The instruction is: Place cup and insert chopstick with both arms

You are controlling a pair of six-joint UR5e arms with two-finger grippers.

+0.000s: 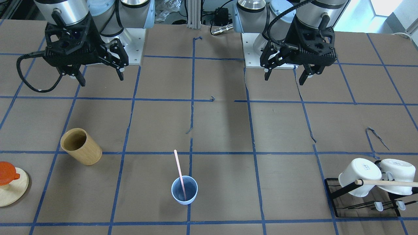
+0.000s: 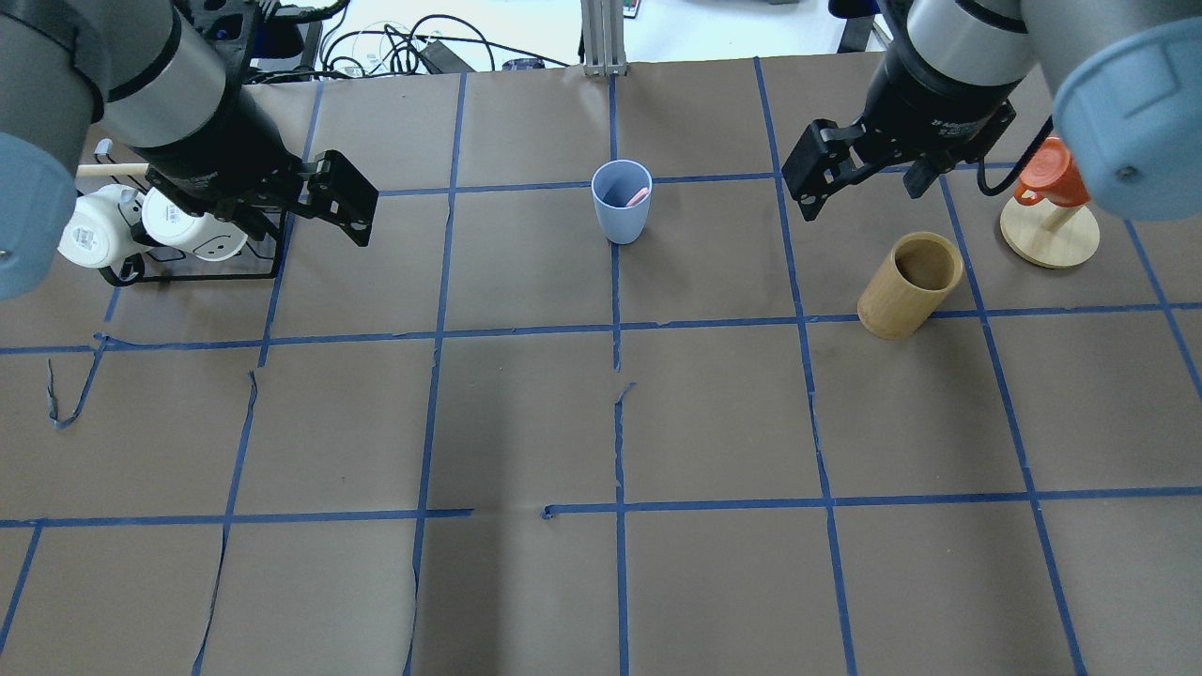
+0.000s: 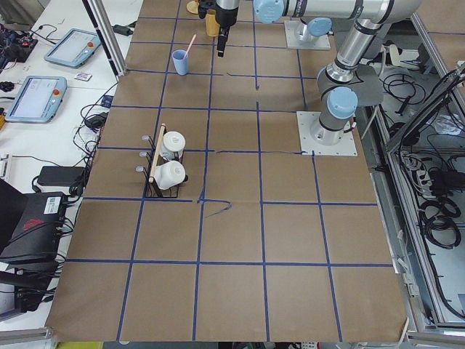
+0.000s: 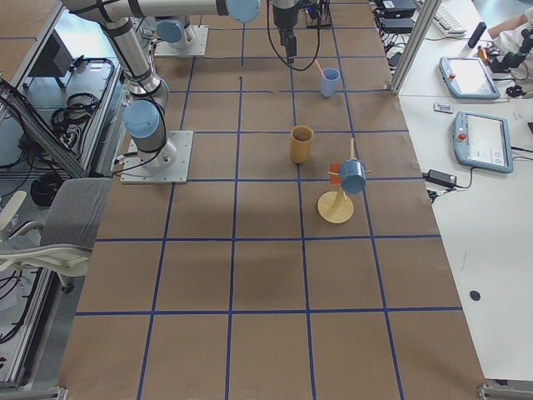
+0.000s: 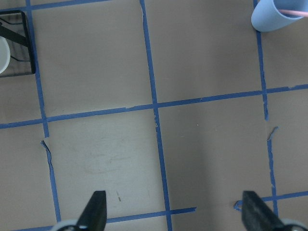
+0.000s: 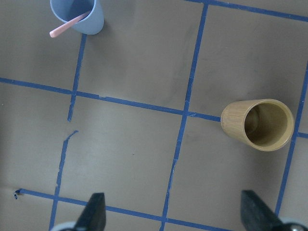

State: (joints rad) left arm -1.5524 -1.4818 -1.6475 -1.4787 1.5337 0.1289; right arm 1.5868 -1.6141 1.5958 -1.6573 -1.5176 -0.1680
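Note:
The light-blue cup stands upright on the brown table, on a blue tape line at the side far from the robot's base. The pale-pink chopstick stands in it, leaning on the rim. Both also show in the overhead view: the cup and the chopstick. My left gripper is open and empty, raised near its base, well away from the cup. My right gripper is open and empty, also raised and well away from the cup.
A tan wooden cylinder cup stands on my right side. An orange cup on a round wooden stand is further right. A black rack with white mugs and a wooden rod is on my left side.

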